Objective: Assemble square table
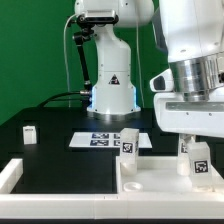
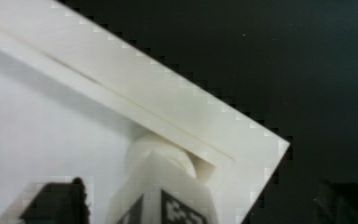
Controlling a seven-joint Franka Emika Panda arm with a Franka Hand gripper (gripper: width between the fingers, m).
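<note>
The square tabletop point(image 1: 160, 178) lies flat at the exterior view's lower right. One white tagged leg point(image 1: 128, 142) stands upright at its far left corner. A second tagged leg point(image 1: 197, 160) stands on the slab at the right, under my gripper point(image 1: 194, 148). A third leg point(image 1: 30, 133) lies alone on the black table at the left. In the wrist view the leg point(image 2: 158, 165) stands near the slab's point(image 2: 51, 120) corner, between my dark fingers point(image 2: 55, 200). My gripper point(image 2: 197, 208) is open, with a gap on each side of the leg.
The marker board point(image 1: 108, 140) lies flat mid-table in front of the robot base point(image 1: 110, 90). A white rail frame point(image 1: 12, 175) edges the black surface at the lower left and along the front. A raised white band point(image 2: 149, 85) runs along the slab's edge.
</note>
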